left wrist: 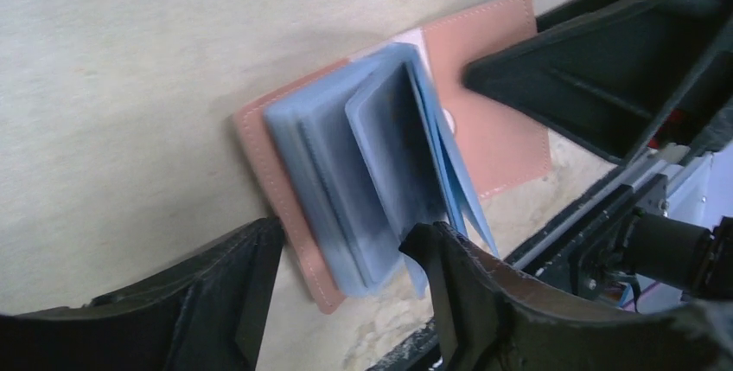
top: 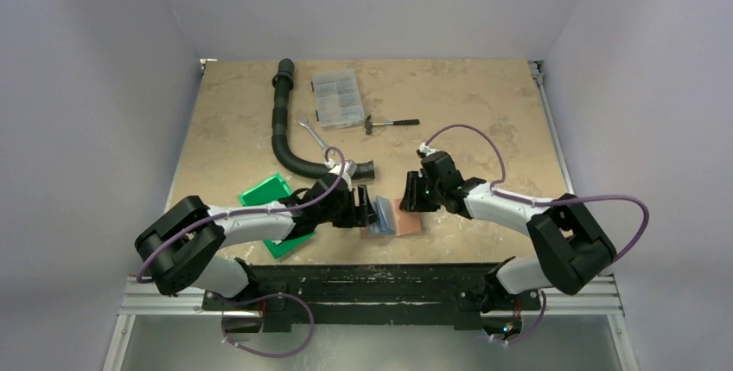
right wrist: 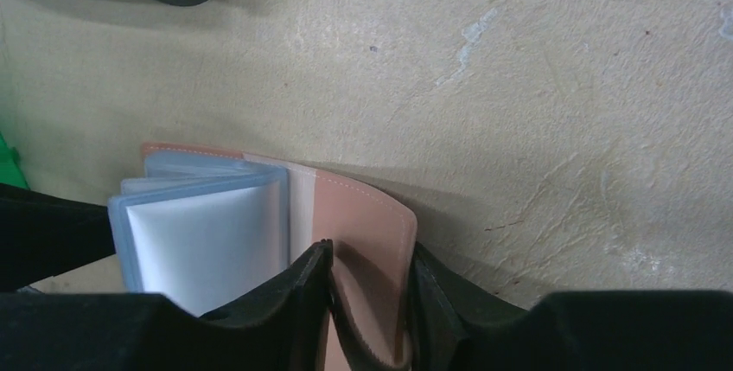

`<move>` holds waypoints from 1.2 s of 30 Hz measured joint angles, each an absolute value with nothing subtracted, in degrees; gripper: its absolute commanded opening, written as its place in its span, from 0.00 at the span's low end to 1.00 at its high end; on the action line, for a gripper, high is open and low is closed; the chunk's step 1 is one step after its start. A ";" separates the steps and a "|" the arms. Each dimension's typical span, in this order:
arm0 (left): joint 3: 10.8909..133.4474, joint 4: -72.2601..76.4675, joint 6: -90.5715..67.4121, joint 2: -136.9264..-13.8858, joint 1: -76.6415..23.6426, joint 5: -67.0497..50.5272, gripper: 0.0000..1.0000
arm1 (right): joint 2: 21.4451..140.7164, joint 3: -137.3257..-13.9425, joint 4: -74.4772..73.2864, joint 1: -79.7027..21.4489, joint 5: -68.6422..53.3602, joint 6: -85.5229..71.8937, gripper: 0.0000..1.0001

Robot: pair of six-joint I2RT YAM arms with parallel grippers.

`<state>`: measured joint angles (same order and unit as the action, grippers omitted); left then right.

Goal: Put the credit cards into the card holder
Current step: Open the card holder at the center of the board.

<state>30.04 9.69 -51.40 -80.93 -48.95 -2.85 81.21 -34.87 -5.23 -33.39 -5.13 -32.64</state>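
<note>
**Card holder lies open, both grippers at it**

The card holder (top: 393, 218) lies spread open on the table (top: 484, 103). Its reddish-brown cover is face down and its grey-blue pocket leaves are fanned upward.

The left gripper (left wrist: 346, 241) stands at the holder's left side. Its fingers are well apart and straddle the near edge of the blue leaves. One fingertip is just against the outermost leaf, but nothing is gripped.

The right gripper (right wrist: 370, 254) stands at the holder's right side. Its fingers (right wrist: 302, 289) are drawn partway in on the cover flap, which curls up between them and meets a finger on each side.

A white panel shows in the front pocket of the holder. Whether it is a card cannot be told.

Positions relative to the holder:
- A green bin (top: 266, 189) sits to its left, partly under the left arm.
- The mouth of a black corrugated hose (top: 281, 124) lies just beyond it, with the hose running away to the far left.
- A wrench (top: 313, 135), a clear compartment box (top: 337, 99) and a hammer (top: 389, 123) lie well beyond it, towards the far edge.
</note>
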 measured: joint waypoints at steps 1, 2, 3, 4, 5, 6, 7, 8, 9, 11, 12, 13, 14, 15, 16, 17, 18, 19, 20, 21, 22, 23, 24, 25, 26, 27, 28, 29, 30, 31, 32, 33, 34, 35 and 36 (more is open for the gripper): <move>30.72 9.34 -51.18 -81.06 -49.52 -2.83 0.68 | 81.12 -34.94 -5.19 -33.41 -5.39 -32.64 0.50; 31.79 9.02 -50.74 -81.28 -50.24 -2.79 0.68 | 80.93 -35.03 -5.30 -33.47 -5.48 -32.58 0.54; 32.93 8.84 -50.26 -81.52 -50.89 -2.81 0.68 | 80.55 -35.05 -5.61 -33.50 -5.54 -32.47 0.59; 34.20 8.62 -49.89 -81.82 -51.44 -2.81 0.69 | 80.23 -35.07 -6.09 -33.47 -5.48 -32.45 0.66; 35.33 8.51 -49.69 -82.17 -51.77 -2.81 0.69 | 79.77 -35.14 -6.79 -33.47 -5.39 -32.42 0.71; 36.71 8.51 -49.30 -82.65 -52.23 -2.81 0.69 | 79.11 -35.22 -7.92 -33.47 -5.26 -32.32 0.77; 37.69 8.54 -48.86 -83.13 -52.40 -2.85 0.69 | 78.50 -35.31 -8.84 -33.47 -4.95 -32.49 0.83; 38.54 8.54 -48.64 -83.66 -52.53 -2.79 0.69 | 77.80 -35.40 -10.35 -33.47 -4.32 -32.38 0.88; 39.22 8.54 -48.40 -84.25 -52.56 -2.76 0.70 | 77.03 -35.53 -11.92 -33.47 -3.68 -32.40 0.90; 39.92 8.54 -48.23 -85.52 -52.60 -2.79 0.69 | 75.53 -35.90 -15.07 -33.45 -2.09 -32.34 0.90; 40.10 8.51 -48.18 -86.28 -52.64 -2.79 0.68 | 74.72 -36.32 -16.88 -33.45 -1.41 -32.40 0.90; 40.16 8.47 -48.14 -87.00 -52.64 -2.76 0.67 | 73.91 -36.82 -18.63 -33.45 -0.51 -32.42 0.90; 40.16 8.23 -48.12 -87.53 -52.64 -2.72 0.66 | 73.12 -37.47 -20.36 -33.47 0.27 -32.47 0.90; 40.16 8.01 -47.99 -87.66 -52.64 -2.68 0.66 | 72.14 -38.37 -22.35 -33.52 1.30 -32.45 0.90; 40.16 7.86 -47.92 -87.61 -52.64 -2.52 0.66 | 70.96 -39.35 -24.32 -33.76 2.59 -32.45 0.89; 40.16 7.88 -47.83 -87.44 -52.64 -2.31 0.66 | 69.73 -40.18 -25.78 -33.85 3.53 -32.42 0.87; 40.16 7.57 -47.77 -87.13 -52.64 -1.96 0.67 | 67.88 -41.06 -27.09 -34.15 4.08 -32.34 0.86; 40.16 7.03 -47.59 -86.72 -52.64 -1.39 0.67 | 65.73 -42.00 -28.12 -34.57 4.56 -32.29 0.86; 40.14 6.26 -47.37 -86.06 -52.64 -0.75 0.67 | 64.16 -42.83 -28.80 -35.05 4.82 -32.25 0.86; 40.14 5.61 -47.33 -85.43 -52.64 -0.27 0.67 | 62.65 -43.92 -29.39 -36.01 5.08 -32.10 0.84; 40.14 4.75 -47.22 -84.51 -52.64 0.51 0.68 | 61.58 -44.99 -29.54 -37.26 5.13 -31.86 0.81; 40.14 4.05 -47.11 -83.50 -52.62 1.17 0.69 | 60.93 -46.00 -29.39 -39.07 5.17 -31.51 0.74; 40.14 3.38 -46.96 -82.48 -52.58 1.85 0.70 | 60.75 -46.74 -29.02 -41.01 4.89 -31.00 0.69; 40.10 2.94 -46.92 -81.67 -52.51 2.24 0.71 | 60.84 -47.05 -28.56 -42.30 4.56 -30.55 0.66; 39.79 2.50 -46.92 -80.40 -52.34 2.83 0.72 | 61.39 -47.11 -27.40 -43.92 2.85 -30.17 0.65; 39.48 2.17 -46.92 -79.48 -52.18 3.05 0.73 | 62.11 -47.09 -26.76 -44.71 1.50 -29.82 0.65; 38.96 1.85 -46.94 -78.17 -51.94 3.29 0.74 | 63.33 -46.98 -25.74 -45.25 -0.30 -29.71 0.66; 38.33 1.52 -46.96 -76.95 -51.57 3.44 0.74 | 64.75 -46.85 -24.73 -45.47 -1.67 -29.74 0.67; 37.71 1.13 -47.03 -75.77 -51.13 3.46 0.74 | 65.98 -46.61 -23.99 -45.47 -2.55 -29.76 0.68; 37.04 0.84 -47.18 -74.67 -50.68 3.44 0.74 | 67.64 -46.06 -22.92 -45.45 -3.22 -29.78 0.68; 36.38 0.67 -47.40 -73.76 -50.37 3.42 0.74 | 68.79 -45.43 -22.11 -45.43 -3.81 -29.82 0.70; 35.79 0.58 -47.51 -73.06 -50.13 3.44 0.74 | 69.91 -44.58 -21.34 -45.43 -4.12 -29.82 0.72; 35.03 0.49 -47.64 -72.29 -49.84 3.42 0.74 | 70.87 -43.79 -20.93 -45.43 -4.12 -29.80 0.74; 34.17 0.38 -47.92 -71.50 -49.80 3.46 0.74 | 71.83 -43.13 -20.62 -45.43 -4.10 -29.78 0.78; 33.39 0.25 -48.16 -70.89 -49.78 3.44 0.74 | 72.97 -42.70 -20.27 -45.43 -4.08 -29.71 0.82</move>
